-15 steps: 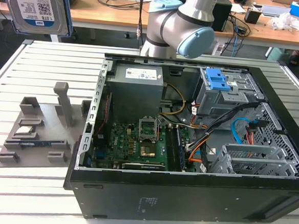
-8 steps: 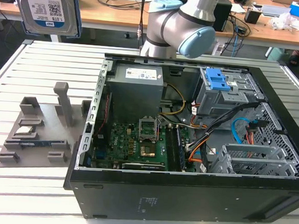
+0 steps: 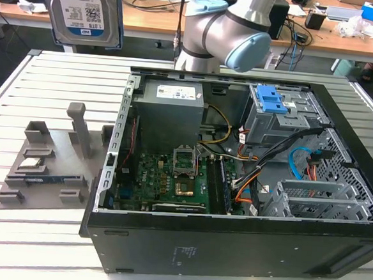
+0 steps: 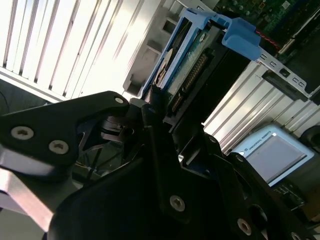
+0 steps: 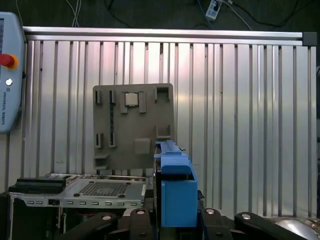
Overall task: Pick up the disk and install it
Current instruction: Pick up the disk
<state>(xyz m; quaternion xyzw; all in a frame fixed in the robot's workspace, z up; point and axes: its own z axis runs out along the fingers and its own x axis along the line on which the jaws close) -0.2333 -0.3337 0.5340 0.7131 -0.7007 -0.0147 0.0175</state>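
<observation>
The disk [image 3: 81, 9], silver with a white-and-blue label and a blue bracket, hangs high above the slatted table at the exterior view's far left, upright with its label facing that camera. In the second wrist view my gripper [image 4: 161, 107] is shut on the disk [image 4: 186, 65], and its black fingers [image 4: 150, 125] clamp the edge near the connector. In the first wrist view the disk's blue bracket [image 5: 175, 192] stands edge-on between the fingers [image 5: 140, 220], above the grey fixture plate [image 5: 134, 125].
The open computer case [image 3: 231, 239] lies on the table, with a grey drive cage and blue latch [image 3: 270, 100] at its far right. The grey fixture plate [image 3: 43, 168] holds a small square chip [image 3: 30, 163]. A teach pendant [image 5: 7, 75] lies on the table edge.
</observation>
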